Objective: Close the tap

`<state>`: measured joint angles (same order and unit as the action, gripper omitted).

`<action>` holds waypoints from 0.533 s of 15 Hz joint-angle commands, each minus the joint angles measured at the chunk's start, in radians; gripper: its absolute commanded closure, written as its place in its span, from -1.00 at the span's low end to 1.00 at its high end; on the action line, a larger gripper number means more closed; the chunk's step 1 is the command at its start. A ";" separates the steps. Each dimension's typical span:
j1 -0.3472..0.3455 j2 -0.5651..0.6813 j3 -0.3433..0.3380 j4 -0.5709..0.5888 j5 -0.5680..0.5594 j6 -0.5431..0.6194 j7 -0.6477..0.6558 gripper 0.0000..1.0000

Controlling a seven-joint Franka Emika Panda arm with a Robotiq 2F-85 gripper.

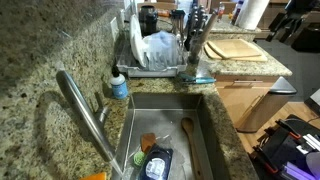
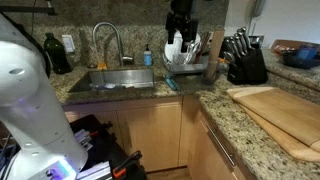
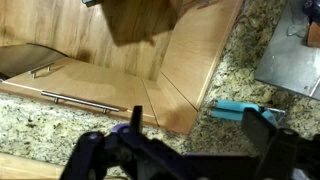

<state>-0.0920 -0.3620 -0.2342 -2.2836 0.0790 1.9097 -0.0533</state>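
Arching over the left end of the steel sink [image 2: 100, 84], the tap [image 2: 107, 24] shows in an exterior view as a slender brushed-silver hoop standing on the counter's back edge. From above, in an exterior view, the same tap [image 1: 82, 105] is a long tube slanting across the basin's left rim. Its lever is too small to read.

The overhead picture looks into the sink: a wooden spoon [image 1: 188, 135] lies on the floor of the basin. A blue soap bottle [image 1: 118, 85] stands on the speckled granite counter [image 1: 40, 60] at the sink's back corner.

Right of the sink, the gripper [image 2: 180, 25] hangs in front of the counter, well apart from the tap. Farther right are a dark knife block [image 2: 245, 60] and a pale wooden cutting board [image 2: 275, 110].

The wrist view alone shows the gripper [image 3: 178, 150] from behind. Its dark fingers [image 3: 265, 135] are spread wide with nothing between them, over wood cabinet doors [image 3: 100, 60] and granite. The tap lies outside this picture.
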 commanded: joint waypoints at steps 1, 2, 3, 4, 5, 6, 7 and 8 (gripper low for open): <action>-0.023 0.003 0.020 0.002 0.008 -0.003 -0.007 -1.00; -0.023 0.003 0.020 0.002 0.008 -0.003 -0.007 -1.00; -0.023 0.003 0.020 0.002 0.008 -0.003 -0.007 -1.00; -0.023 0.003 0.020 0.002 0.008 -0.003 -0.007 -1.00; -0.023 0.003 0.020 0.002 0.008 -0.003 -0.007 -1.00; 0.001 0.054 0.033 0.010 0.033 0.010 -0.008 -1.00; 0.038 0.077 0.063 0.000 0.086 0.062 0.005 -1.00; 0.065 0.060 0.092 -0.026 0.140 0.104 0.013 -1.00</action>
<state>-0.0823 -0.3469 -0.2127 -2.2870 0.1156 1.9210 -0.0532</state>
